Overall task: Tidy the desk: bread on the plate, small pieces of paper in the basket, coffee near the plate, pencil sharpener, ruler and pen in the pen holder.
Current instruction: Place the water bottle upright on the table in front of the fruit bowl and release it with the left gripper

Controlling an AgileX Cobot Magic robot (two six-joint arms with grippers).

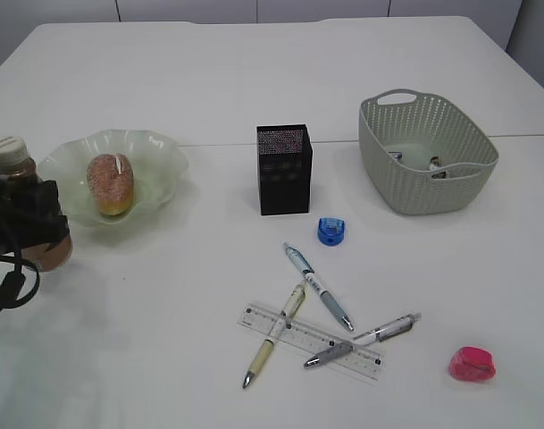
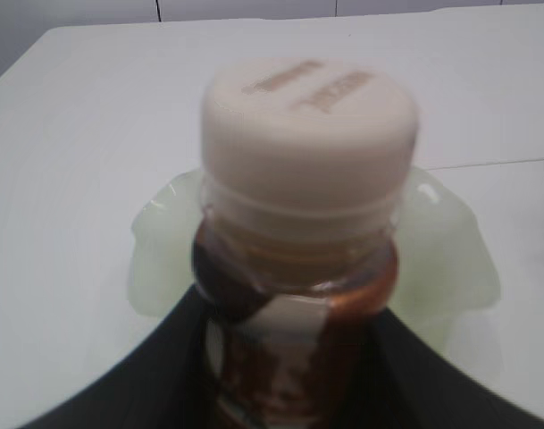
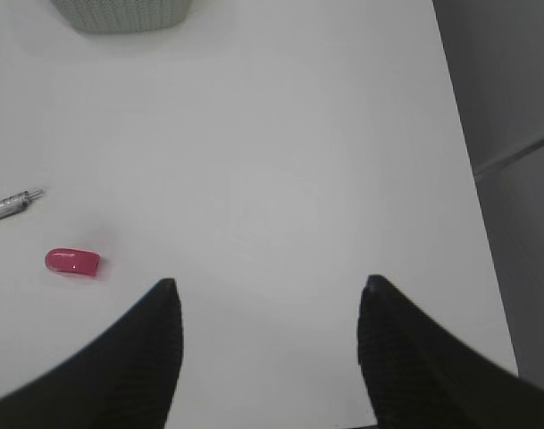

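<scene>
My left gripper (image 1: 26, 223) (image 2: 289, 304) is shut on the brown coffee bottle (image 1: 8, 161) (image 2: 307, 134), which stands upright just left of the pale green plate (image 1: 155, 147) (image 2: 450, 259). The bread (image 1: 109, 183) lies on that plate. A black mesh pen holder (image 1: 285, 170) stands mid-table, with a blue pencil sharpener (image 1: 330, 231) in front of it. A clear ruler (image 1: 365, 364) lies under two pens (image 1: 318, 286) (image 1: 273, 338) (image 1: 370, 338). A pink sharpener (image 1: 472, 364) (image 3: 72, 262) sits near right. My right gripper (image 3: 270, 281) hangs open over bare table.
The grey-green basket (image 1: 428, 188) at the right holds small pieces of paper (image 1: 437, 165). In the right wrist view the table's right edge (image 3: 468, 179) runs close to the gripper, and a pen tip (image 3: 12, 206) shows at the left.
</scene>
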